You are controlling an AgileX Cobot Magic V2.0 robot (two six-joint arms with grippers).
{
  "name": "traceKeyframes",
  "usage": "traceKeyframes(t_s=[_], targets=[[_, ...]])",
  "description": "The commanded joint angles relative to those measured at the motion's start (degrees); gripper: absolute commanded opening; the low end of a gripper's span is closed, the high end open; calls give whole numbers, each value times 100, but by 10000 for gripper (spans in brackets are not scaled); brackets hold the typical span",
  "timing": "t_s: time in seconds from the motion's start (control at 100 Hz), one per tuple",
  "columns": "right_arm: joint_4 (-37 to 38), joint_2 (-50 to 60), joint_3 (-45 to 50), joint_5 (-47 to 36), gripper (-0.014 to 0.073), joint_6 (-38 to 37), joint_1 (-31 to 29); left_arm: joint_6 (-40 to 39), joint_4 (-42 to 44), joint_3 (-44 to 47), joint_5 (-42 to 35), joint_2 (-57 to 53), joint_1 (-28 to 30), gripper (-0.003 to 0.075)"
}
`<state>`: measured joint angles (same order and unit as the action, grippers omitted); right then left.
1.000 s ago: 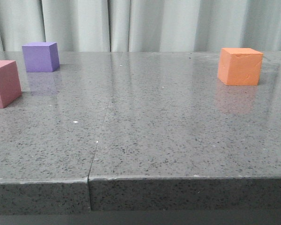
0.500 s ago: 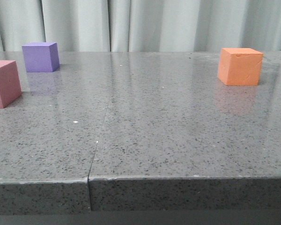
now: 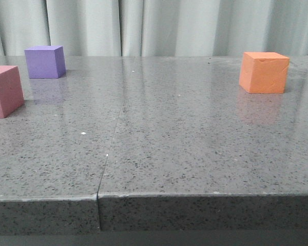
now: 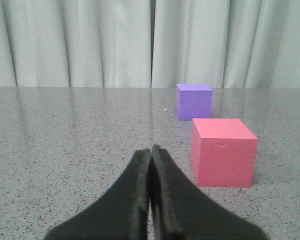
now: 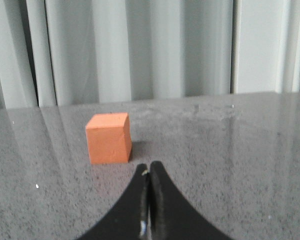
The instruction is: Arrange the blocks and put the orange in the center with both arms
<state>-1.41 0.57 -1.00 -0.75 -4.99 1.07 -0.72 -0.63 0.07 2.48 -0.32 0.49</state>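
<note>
Almost nothing is changed from half a second earlier in the front view: the three cubes are found in the same places, shifted in the frame by only a hair (too slight to call a move of the cubes). No gripper is seen in that view.

The orange cube (image 3: 264, 72) stands on the far right of the grey speckled bench (image 3: 159, 148), well apart from the other two. The purple cube (image 3: 45, 62) sits at the far left, and the pink cube (image 3: 5, 90) is nearer the camera at the left edge, partly cut off by the frame. The stretch of bench between pink and purple is held by no cube. A pale curtain (image 3: 154, 26) is hung behind.

In the right wrist view, the right gripper (image 5: 149, 172) is clenched with nothing in it, its fingers pressed together, and the orange cube (image 5: 109, 138) lies just beyond and to one side of the tips, not touched. In the left wrist view, the left gripper (image 4: 151, 152) is likewise closed and empty; the pink cube (image 4: 223, 151) stands near it to one side, the purple cube (image 4: 194, 101) farther off behind.
</note>
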Motion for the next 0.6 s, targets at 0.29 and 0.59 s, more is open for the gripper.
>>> traceKeyframes(t_s=[0.29, 0.59], targets=[[141, -961, -1483, 133, -67, 50, -25, -6, -34, 228, -462, -162, 10, -20], [141, -2274, -2834, 1585, -67, 55, -7, -6, -34, 228, -462, -162, 10, -20]])
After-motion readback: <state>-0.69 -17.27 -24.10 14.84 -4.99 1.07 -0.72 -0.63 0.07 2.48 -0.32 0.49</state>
